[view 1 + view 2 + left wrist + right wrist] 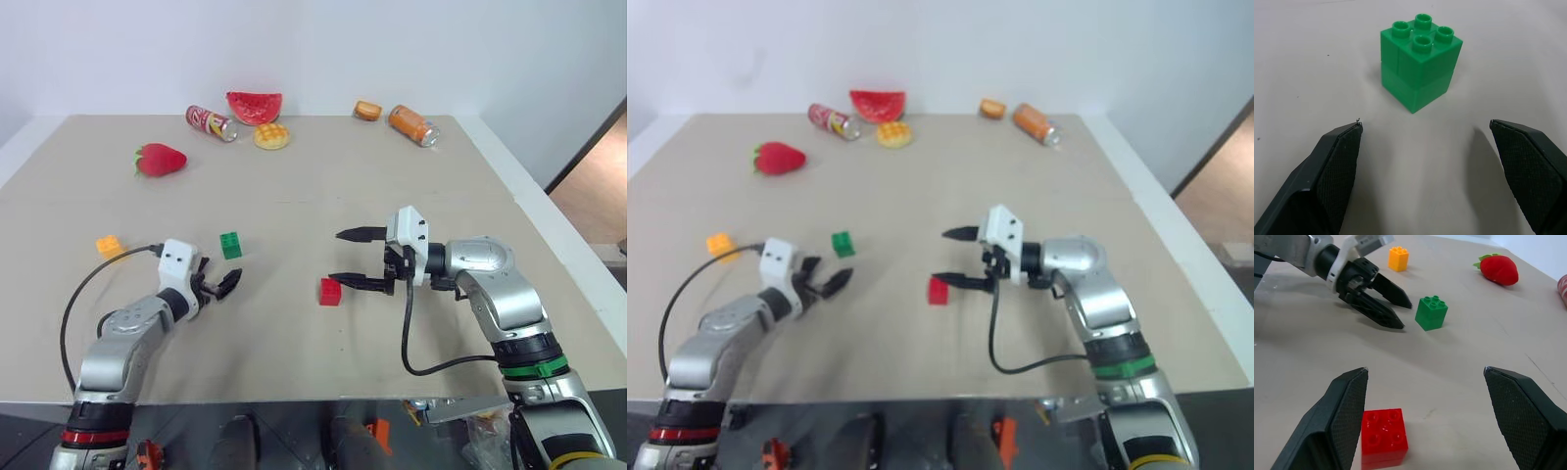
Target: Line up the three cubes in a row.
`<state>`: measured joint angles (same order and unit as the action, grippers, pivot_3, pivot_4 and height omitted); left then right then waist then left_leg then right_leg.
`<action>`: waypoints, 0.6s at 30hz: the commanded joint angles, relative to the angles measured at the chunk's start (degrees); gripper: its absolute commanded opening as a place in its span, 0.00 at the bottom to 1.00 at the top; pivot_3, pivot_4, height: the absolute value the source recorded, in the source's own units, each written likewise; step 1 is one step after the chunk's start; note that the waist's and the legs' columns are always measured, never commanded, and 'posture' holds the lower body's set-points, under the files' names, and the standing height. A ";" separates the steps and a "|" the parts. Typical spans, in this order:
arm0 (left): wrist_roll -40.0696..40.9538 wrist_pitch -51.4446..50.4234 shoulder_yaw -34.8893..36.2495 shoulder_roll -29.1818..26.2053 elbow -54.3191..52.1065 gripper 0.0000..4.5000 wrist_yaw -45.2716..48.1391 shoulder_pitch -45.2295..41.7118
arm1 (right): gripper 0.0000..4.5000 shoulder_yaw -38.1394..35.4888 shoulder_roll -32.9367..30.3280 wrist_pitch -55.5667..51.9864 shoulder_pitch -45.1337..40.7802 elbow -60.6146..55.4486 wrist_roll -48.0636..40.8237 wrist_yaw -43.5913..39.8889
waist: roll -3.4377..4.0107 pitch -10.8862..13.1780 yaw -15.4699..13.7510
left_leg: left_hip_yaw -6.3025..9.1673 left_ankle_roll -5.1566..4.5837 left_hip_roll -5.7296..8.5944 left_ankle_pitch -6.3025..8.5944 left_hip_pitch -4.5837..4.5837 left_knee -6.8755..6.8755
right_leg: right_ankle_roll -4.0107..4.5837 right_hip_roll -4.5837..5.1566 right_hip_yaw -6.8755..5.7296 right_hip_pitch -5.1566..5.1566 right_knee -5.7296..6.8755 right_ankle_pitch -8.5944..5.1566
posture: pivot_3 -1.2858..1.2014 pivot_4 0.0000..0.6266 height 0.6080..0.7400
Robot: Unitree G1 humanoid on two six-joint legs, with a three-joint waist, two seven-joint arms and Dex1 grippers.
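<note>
**Cubes scattered, both jaws released and empty**

Farthest left on the beige desk (294,176) sits the small orange-yellow studded plastic brick cube (109,245), alone and well apart from the other two. At about one o'clock from it, at the desk's far side, lies the red strawberry toy (160,159), which is no part of the row.

Next comes the left gripper (217,285), jaws released and holding nothing. It points at roughly one o'clock toward the small green studded plastic brick cube (230,245), which stands upright on the desk just beyond the fingertips, not touching them. In the left wrist view the green cube sits ahead of the gap between the two black fingers (1334,166), so this looks like an approach lined up for a grasp.

Right of centre, the small red studded plastic brick cube (330,291) rests on the desk. The right gripper (348,257) points toward nine o'clock, jaws spread wide and empty, its near finger just beside the cube; whether they touch I cannot tell.

The three cubes form no row yet: the green cube lies between the others but farther back than the red one. Judging by this, the task is at an early stage.
</note>
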<state>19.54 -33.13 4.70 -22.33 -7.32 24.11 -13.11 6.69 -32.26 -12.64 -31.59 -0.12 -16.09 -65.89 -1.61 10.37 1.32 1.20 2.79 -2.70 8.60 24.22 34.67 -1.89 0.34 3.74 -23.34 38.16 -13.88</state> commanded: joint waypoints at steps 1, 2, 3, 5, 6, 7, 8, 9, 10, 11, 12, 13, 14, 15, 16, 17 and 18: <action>-1.53 -2.22 -2.63 1.89 1.92 0.96 -1.47 -3.90 | 0.87 -0.67 0.12 0.15 -0.47 -2.26 -0.86 0.91 | 0.00 0.00 -0.04 | 0.00 -0.01 0.04 -0.03 0.01 0.00 | 0.00 0.03 0.00 0.01 0.00 0.00 | 0.52 0.24 1.00; -2.06 -2.80 -2.71 2.47 2.65 0.96 -2.35 -4.97 | 0.87 -0.68 0.16 0.18 -0.53 -2.18 -0.87 0.98 | 0.00 0.00 -0.05 | 0.01 -0.01 0.05 -0.09 0.04 0.00 | -0.01 0.04 0.01 0.02 0.00 0.00 | 0.52 0.24 1.00; -2.79 -3.44 -2.69 3.17 3.89 0.96 -3.69 -6.41 | 0.87 -0.66 0.19 0.24 -0.60 -2.01 -0.88 0.99 | 0.00 0.00 -0.07 | 0.01 0.01 0.06 -0.15 0.07 0.00 | -0.02 0.04 0.00 0.02 0.00 0.01 | 0.52 0.24 1.00; -3.49 -4.42 -2.35 4.72 5.77 0.96 -5.86 -9.00 | 0.87 -0.57 0.22 0.29 -0.63 -1.88 -0.84 1.17 | -0.01 0.00 -0.09 | 0.01 0.00 0.08 -0.21 0.10 0.00 | -0.08 0.05 0.01 0.06 0.00 0.05 | 0.52 0.24 1.00; -3.63 -4.96 -2.07 5.55 6.26 0.96 -6.77 -10.11 | 0.87 -0.52 0.22 0.28 -0.60 -1.90 -0.82 1.27 | -0.01 0.00 -0.09 | 0.01 -0.03 0.08 -0.24 0.11 0.00 | -0.11 0.04 0.01 0.06 0.00 0.06 | 0.52 0.24 1.00; -3.92 -5.52 -2.02 6.30 6.70 0.96 -7.69 -11.29 | 0.87 -0.45 0.26 0.26 -0.61 -1.88 -0.79 1.34 | -0.01 0.00 -0.09 | 0.02 -0.05 0.08 -0.25 0.12 0.00 | -0.16 0.03 0.01 0.07 0.00 0.09 | 0.52 0.24 1.00; -4.15 -6.07 -2.05 6.87 6.97 0.96 -8.26 -12.22 | 0.87 -0.39 0.31 0.26 -0.62 -1.86 -0.76 1.41 | -0.01 0.00 -0.08 | 0.02 -0.05 0.08 -0.26 0.13 -0.01 | -0.19 0.02 0.02 0.07 0.00 0.12 | 0.52 0.24 1.00; -4.09 -6.74 -2.13 7.36 6.80 0.96 -8.50 -12.90 | 0.87 -0.35 0.34 0.25 -0.63 -1.83 -0.73 1.46 | -0.01 0.00 -0.07 | 0.03 -0.05 0.08 -0.26 0.15 -0.01 | -0.22 0.01 0.02 0.06 0.00 0.13 | 0.52 0.24 1.00; -4.32 -7.44 -2.34 7.51 6.49 0.96 -8.81 -13.35 | 0.87 -0.34 0.34 0.32 -0.62 -1.75 -0.65 1.52 | -0.01 0.00 -0.03 | 0.03 -0.05 0.07 -0.26 0.19 -0.03 | -0.23 -0.01 0.02 0.02 0.00 0.14 | 0.52 0.24 1.00; -4.62 -7.92 -2.62 7.34 6.17 0.96 -8.79 -13.52 | 0.87 -0.36 0.33 0.41 -0.62 -1.58 -0.57 1.58 | -0.01 0.00 0.04 | 0.04 -0.05 0.07 -0.25 0.23 -0.04 | -0.25 -0.02 0.02 -0.01 0.00 0.14 | 0.52 0.24 1.00; -4.86 -8.26 -2.80 7.18 5.95 0.96 -8.78 -13.60 | 0.87 -0.37 0.31 0.47 -0.62 -1.46 -0.52 1.63 | -0.01 0.00 0.07 | 0.04 -0.05 0.07 -0.25 0.27 -0.06 | -0.36 -0.03 0.03 -0.04 -0.01 0.18 | 0.52 0.24 1.00; -5.10 -8.52 -2.89 6.97 5.80 0.96 -8.84 -13.60 | 0.87 -0.38 0.31 0.52 -0.66 -1.31 -0.49 1.65 | -0.01 0.00 0.07 | 0.03 -0.02 0.07 -0.24 0.26 -0.10 | -0.54 -0.04 0.06 -0.04 -0.01 0.22 | 0.52 0.24 1.00; -5.46 -9.13 -2.71 6.44 5.55 0.96 -9.16 -13.39 | 0.87 -0.42 0.26 0.58 -0.70 -1.15 -0.40 1.73 | -0.01 0.00 0.07 | 0.03 -0.02 0.07 -0.23 0.25 -0.14 | -0.55 -0.04 0.07 -0.04 -0.01 0.20 | 0.52 0.24 1.00; -5.72 -9.62 -2.53 6.11 5.36 0.96 -9.42 -13.24 | 0.87 -0.45 0.22 0.62 -0.73 -1.06 -0.34 1.77 | -0.01 0.00 0.08 | 0.04 0.00 0.07 -0.22 0.25 -0.17 | -0.55 -0.06 0.07 -0.06 -0.01 0.18 | 0.52 0.24 1.00; -5.92 -10.30 -2.50 5.48 4.67 0.96 -9.30 -12.85 | 0.87 -0.50 0.18 0.63 -0.74 -0.97 -0.35 1.79 | -0.01 0.00 0.08 | 0.05 0.00 0.06 -0.22 0.24 -0.20 | -0.55 -0.07 0.07 -0.06 -0.01 0.17 | 0.52 0.24 1.00; -6.09 -10.98 -2.57 4.88 3.81 0.96 -9.16 -12.40 | 0.87 -0.56 0.15 0.64 -0.74 -0.93 -0.38 1.78 | -0.01 0.00 0.10 | 0.05 0.01 0.05 -0.21 0.24 -0.21 | -0.54 -0.08 0.07 -0.06 -0.02 0.17 | 0.52 0.24 1.00; -6.30 -11.98 -2.62 4.25 2.55 0.96 -9.16 -11.76 | 0.87 -0.61 0.11 0.63 -0.70 -0.92 -0.44 1.74 | -0.01 0.00 0.26 | 0.06 0.01 0.05 -0.21 0.24 -0.21 | -0.53 -0.09 0.07 -0.07 -0.02 0.17 | 0.52 0.24 1.00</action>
<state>14.03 -43.23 1.87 -16.60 -2.00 15.32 -26.03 6.82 -31.96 -12.61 -31.59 -0.21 -15.95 -64.38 -1.63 10.37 1.58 1.24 2.81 -2.66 8.40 24.45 34.45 -2.42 0.24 3.82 -23.41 38.15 -13.71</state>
